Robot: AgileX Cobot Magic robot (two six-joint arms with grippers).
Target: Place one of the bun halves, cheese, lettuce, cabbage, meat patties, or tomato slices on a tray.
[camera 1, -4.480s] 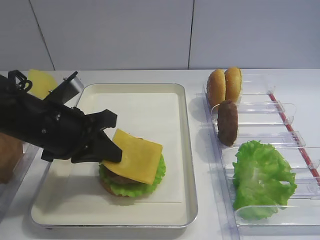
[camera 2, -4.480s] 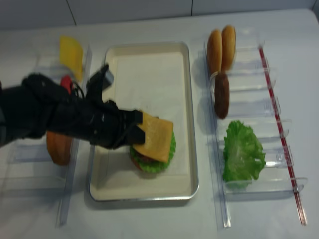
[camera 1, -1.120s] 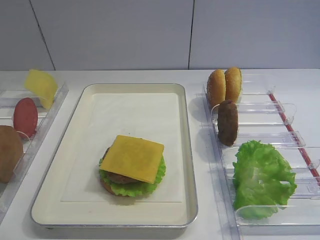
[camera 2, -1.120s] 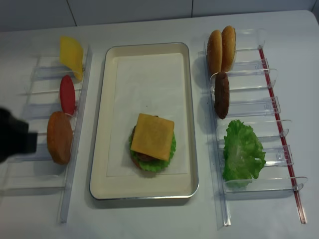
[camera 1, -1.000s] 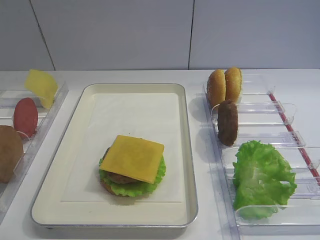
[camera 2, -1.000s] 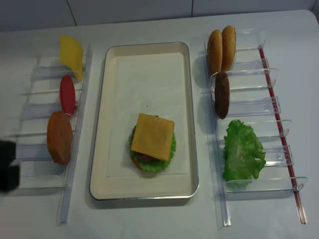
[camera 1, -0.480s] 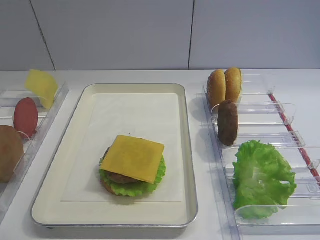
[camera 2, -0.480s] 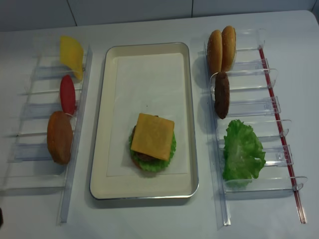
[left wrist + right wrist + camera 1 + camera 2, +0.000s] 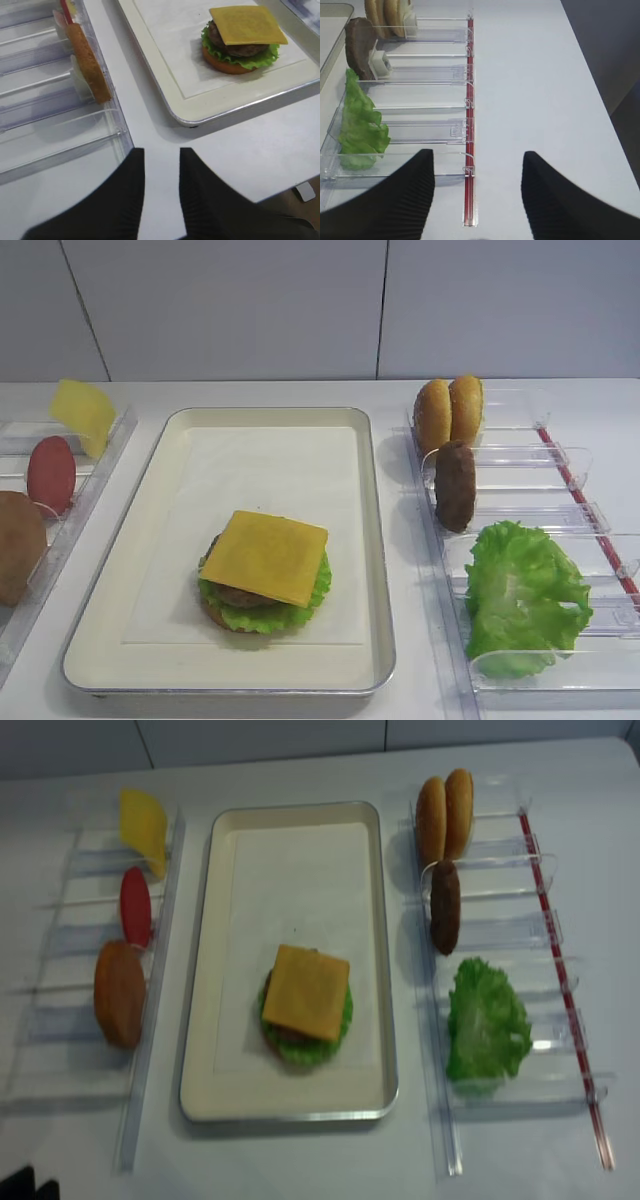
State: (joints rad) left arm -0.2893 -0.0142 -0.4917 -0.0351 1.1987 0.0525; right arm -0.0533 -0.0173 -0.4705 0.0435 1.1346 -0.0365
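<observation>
On the paper-lined silver tray (image 9: 355, 440) stands a stack: bun half, lettuce, meat patty, and a square cheese (image 9: 265, 555) slice on top, also the cheese (image 9: 247, 24) in the left wrist view. No gripper touches it. My left gripper (image 9: 161, 156) hangs over bare table just outside the tray's near-left corner, open with a narrow gap and nothing in it. My right gripper (image 9: 478, 155) is wide open and empty above the table, at the near end of the right rack's red strip (image 9: 468, 165).
The left clear rack (image 9: 150, 1020) holds a cheese slice (image 9: 82, 412), a tomato slice (image 9: 50, 473) and a bun half (image 9: 18, 545). The right rack holds two bun halves (image 9: 449, 412), a meat patty (image 9: 455, 485) and lettuce (image 9: 525, 595).
The left arm let go of the cheese on the stack and drew back off the lower left; only a dark sliver shows now. Nothing on the tray has moved.
</observation>
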